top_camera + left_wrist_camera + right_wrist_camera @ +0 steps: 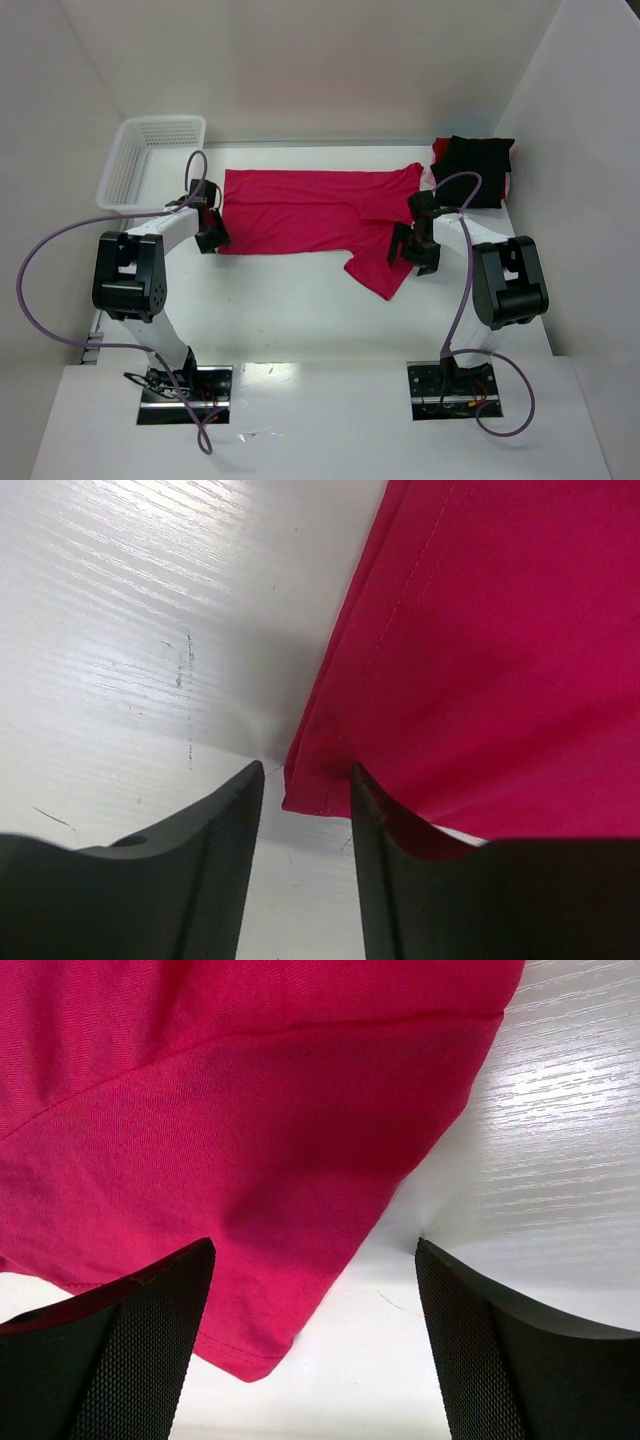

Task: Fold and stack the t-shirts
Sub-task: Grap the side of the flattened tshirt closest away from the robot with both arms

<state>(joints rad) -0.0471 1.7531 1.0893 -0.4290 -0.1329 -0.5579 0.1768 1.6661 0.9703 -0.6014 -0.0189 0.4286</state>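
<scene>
A red t-shirt (310, 212) lies partly folded across the middle of the table, one sleeve (375, 270) pointing toward the near right. My left gripper (213, 240) sits at the shirt's near-left corner. In the left wrist view its jaws (307, 780) stand a little apart, with the hemmed corner (312, 785) lying on the table just ahead of the tips, not pinched. My right gripper (413, 256) hovers at the sleeve's right edge. In the right wrist view it (315, 1255) is wide open, with the sleeve cloth (230, 1130) under the left finger (150, 1340).
A pile of dark and red clothing (474, 168) lies at the back right corner. A white plastic basket (150, 160) stands at the back left. White walls close in the table on three sides. Bare tabletop (290, 310) lies in front of the shirt.
</scene>
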